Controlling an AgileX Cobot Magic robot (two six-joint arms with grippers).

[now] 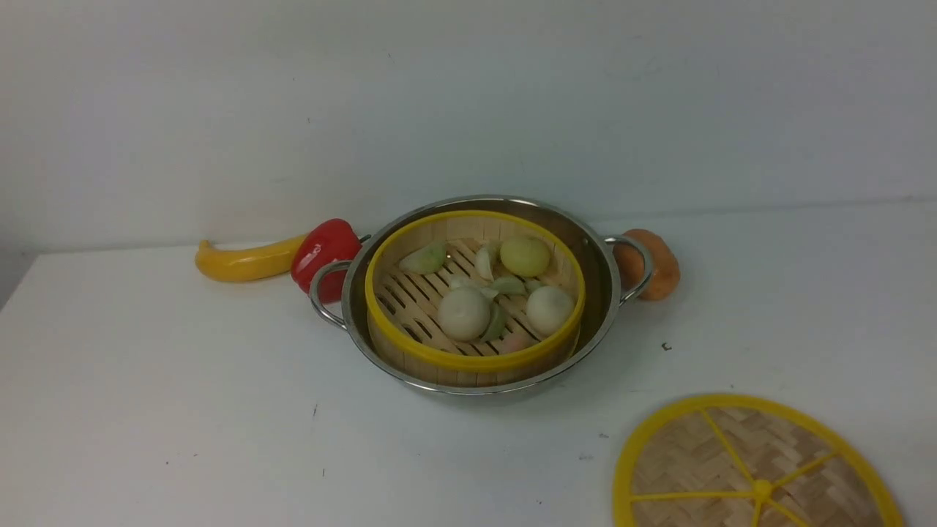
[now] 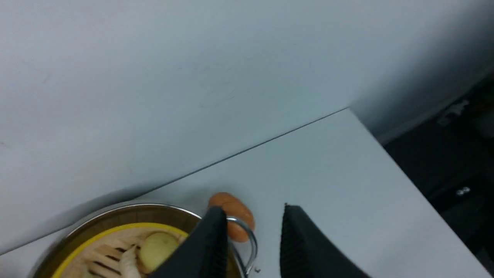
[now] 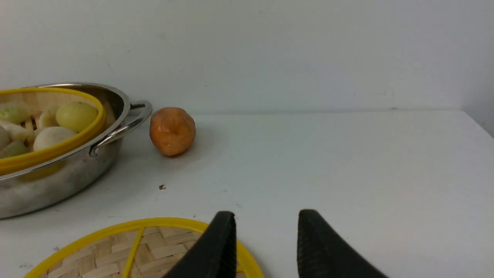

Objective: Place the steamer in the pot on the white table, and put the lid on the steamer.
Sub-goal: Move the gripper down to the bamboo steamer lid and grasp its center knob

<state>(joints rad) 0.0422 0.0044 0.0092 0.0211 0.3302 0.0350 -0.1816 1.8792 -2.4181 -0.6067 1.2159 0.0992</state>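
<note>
Our right pincer [image 3: 266, 214] stands apart and empty, the flat woven-bamboo, yellow-rimmed lid [image 3: 154, 253] just beneath it; we should straddle its rim squarely. Ahead-left, the slatted bamboo steamer [image 1: 413, 300] sits in the shiny steel pot [image 1: 594, 267].

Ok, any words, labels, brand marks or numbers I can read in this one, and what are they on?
No readable text in any view.
On the pot, the steamer and the lid: no label or brand mark shows.
On the white table: the dark specks are marks, not writing.
In the left wrist view: the pale shapes in the dark area past the table edge are too blurred to tell.
</note>
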